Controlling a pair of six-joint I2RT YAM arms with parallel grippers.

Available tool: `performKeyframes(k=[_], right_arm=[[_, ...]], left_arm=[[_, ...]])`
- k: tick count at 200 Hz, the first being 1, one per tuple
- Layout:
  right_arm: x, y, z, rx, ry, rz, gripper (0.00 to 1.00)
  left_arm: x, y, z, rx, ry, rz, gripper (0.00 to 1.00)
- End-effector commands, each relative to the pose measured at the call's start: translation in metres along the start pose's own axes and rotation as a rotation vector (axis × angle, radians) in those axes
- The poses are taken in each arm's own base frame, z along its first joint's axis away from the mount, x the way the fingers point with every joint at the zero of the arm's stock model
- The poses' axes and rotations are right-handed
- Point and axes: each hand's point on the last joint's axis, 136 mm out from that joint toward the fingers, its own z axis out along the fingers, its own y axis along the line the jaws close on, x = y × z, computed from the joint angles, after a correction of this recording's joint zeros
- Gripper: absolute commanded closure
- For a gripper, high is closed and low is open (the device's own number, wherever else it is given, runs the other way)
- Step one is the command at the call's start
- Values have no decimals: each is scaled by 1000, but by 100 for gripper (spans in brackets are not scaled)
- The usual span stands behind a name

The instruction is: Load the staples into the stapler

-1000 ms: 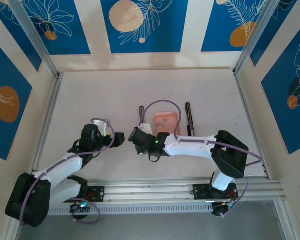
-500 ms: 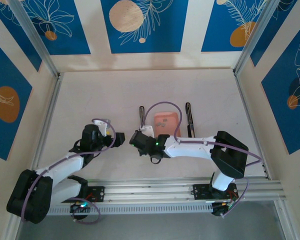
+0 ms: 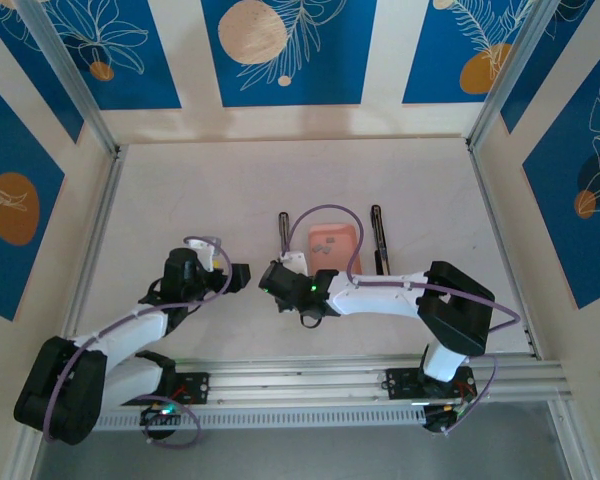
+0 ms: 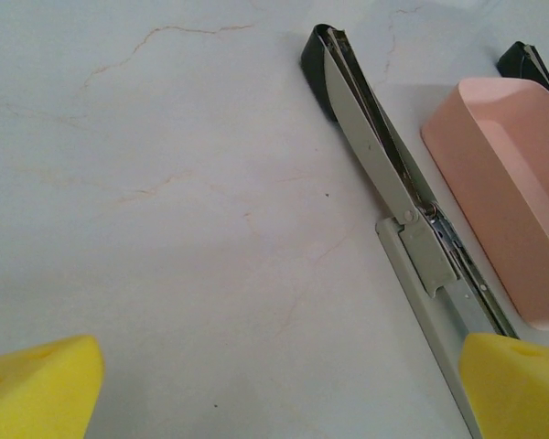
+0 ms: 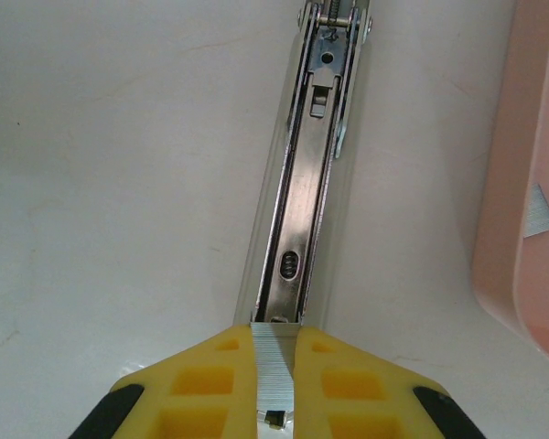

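Observation:
The stapler (image 3: pixel 283 232) lies opened flat left of the pink tray, its black bar (image 4: pixel 318 57) pointing away and its silver rail (image 5: pixel 304 219) toward me. My right gripper (image 5: pixel 274 384) is shut on a strip of staples (image 5: pixel 273 366). The strip's front end sits right at the near end of the rail. In the top view the right gripper (image 3: pixel 280 268) is at the stapler's near end. My left gripper (image 4: pixel 279 393) stands open over bare table just left of the rail. Its right fingertip (image 4: pixel 517 384) is beside the rail (image 4: pixel 439 274).
The pink tray (image 3: pixel 332 242) stands right beside the stapler; small staple strips lie in it. A second dark slim stapler (image 3: pixel 378 238) lies right of the tray. Raised metal rails border the table at both sides and at the near edge.
My left gripper has hardly moved. The right gripper, still holding the staples, has hardly moved.

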Motion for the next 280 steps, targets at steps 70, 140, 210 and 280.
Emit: performKeyframes(k=[70, 140, 210, 280], right_arm=[[7, -2, -1, -12, 6, 12, 87], [2, 4, -5, -41, -12, -3, 86], [5, 6, 2, -55, 13, -8, 86], [9, -3, 1, -2, 26, -9, 87]], left_arm=[[-3, -1, 3, 4, -23, -3, 1], [1, 1, 2, -4, -15, -7, 1], [1, 3, -1, -17, -18, -6, 1], [3, 4, -2, -23, -17, -14, 1]])
